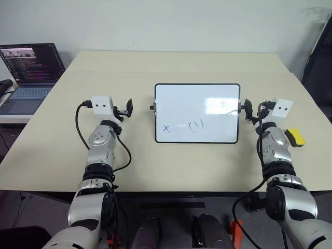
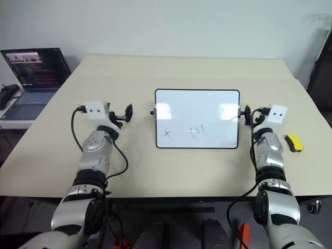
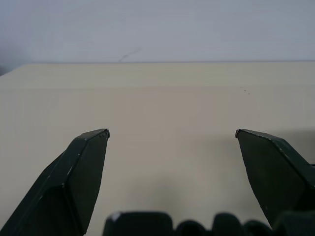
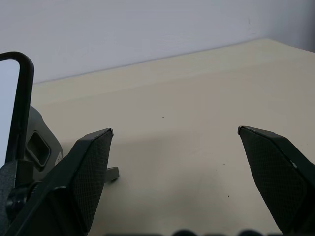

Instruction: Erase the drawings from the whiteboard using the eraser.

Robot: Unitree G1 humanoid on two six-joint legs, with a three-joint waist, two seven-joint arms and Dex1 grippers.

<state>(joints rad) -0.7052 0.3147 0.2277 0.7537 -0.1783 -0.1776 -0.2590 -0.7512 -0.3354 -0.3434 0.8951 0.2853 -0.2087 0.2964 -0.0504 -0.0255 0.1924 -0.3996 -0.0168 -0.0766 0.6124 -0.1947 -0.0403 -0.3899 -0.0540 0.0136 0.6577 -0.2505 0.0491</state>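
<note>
A broad, pale beige table [image 1: 171,67] with a smooth matte top stands against a plain white wall [image 1: 166,21]. To the robot's left, on a lower white surface beside the table, an open dark laptop [image 1: 28,72] shows a lit screen of coloured text.

Near the middle of the table sits the small rectangular glossy whiteboard [image 1: 197,98] with a thin black frame, rounded corners and a small black knob on each short side. It carries the thin blue marker drawings [image 1: 196,125], an "x" low on the robot's left and a bracketed squiggle beside it, with a fainter mark higher toward the right edge.

The left gripper [image 1: 127,108], two black fingers on a silver arm, hovers over bare tabletop just off the board's left short side, clear of the knob. In the left wrist view its fingers [image 3: 83,167] stand wide apart with nothing between them. The right gripper [image 1: 248,110] sits just beside the board's right short side, near that knob; its fingers [image 4: 88,172] are likewise spread wide and empty, and the board's black frame shows at the edge of the right wrist view.

The small bright yellow oblong eraser [image 1: 295,137] with a dark underside lies flat on the table to the right of the right forearm, apart from the board and near the table's right edge. Bare tabletop surrounds the board in front and behind.
</note>
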